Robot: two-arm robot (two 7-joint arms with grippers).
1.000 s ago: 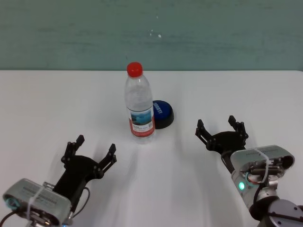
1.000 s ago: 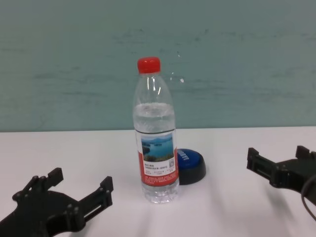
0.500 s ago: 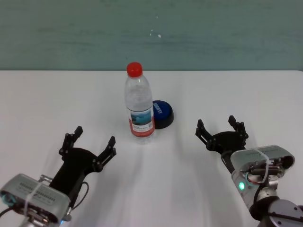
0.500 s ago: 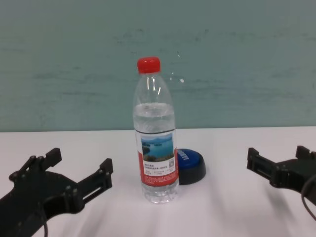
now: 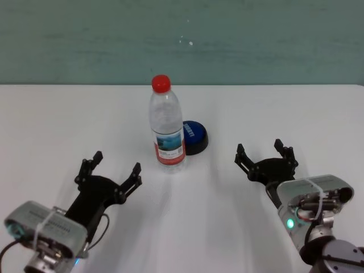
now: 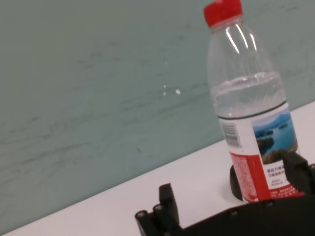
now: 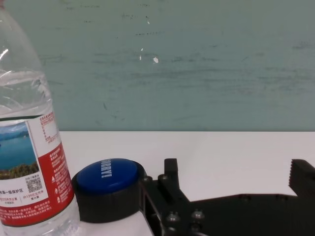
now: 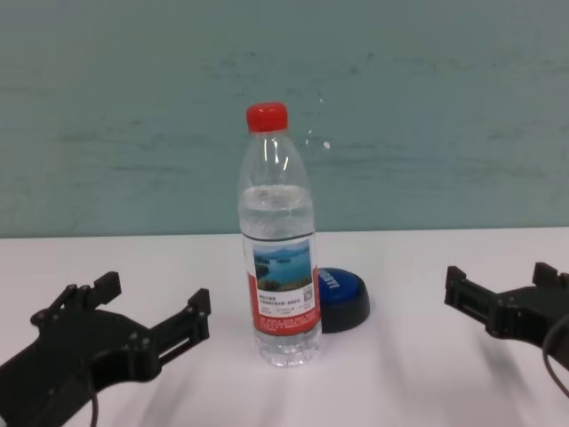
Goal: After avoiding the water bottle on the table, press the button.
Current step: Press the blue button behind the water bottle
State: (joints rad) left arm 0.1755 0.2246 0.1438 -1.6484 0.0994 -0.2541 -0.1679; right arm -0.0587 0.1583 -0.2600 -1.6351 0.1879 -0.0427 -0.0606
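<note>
Head view: tall clear plastic water bottle with red cap (image 5: 167,123) stands upright mid-desk (image 5: 51,125); low blue dome button on black base (image 5: 194,136) sits just behind it, rightward. Left gripper (image 5: 110,170) and right gripper (image 5: 265,155) hover nearer, jaws apart, empty. Chest view: bottle overlaps the button's left edge.

Water bottle (image 7: 30,147) label: lake photo, red band below with small white print and QR-type square, barcode on side; print too small to read. Button (image 7: 109,188): short white word in capitals across blue top, seen at slant, letters not legible. No other text in sight.
</note>
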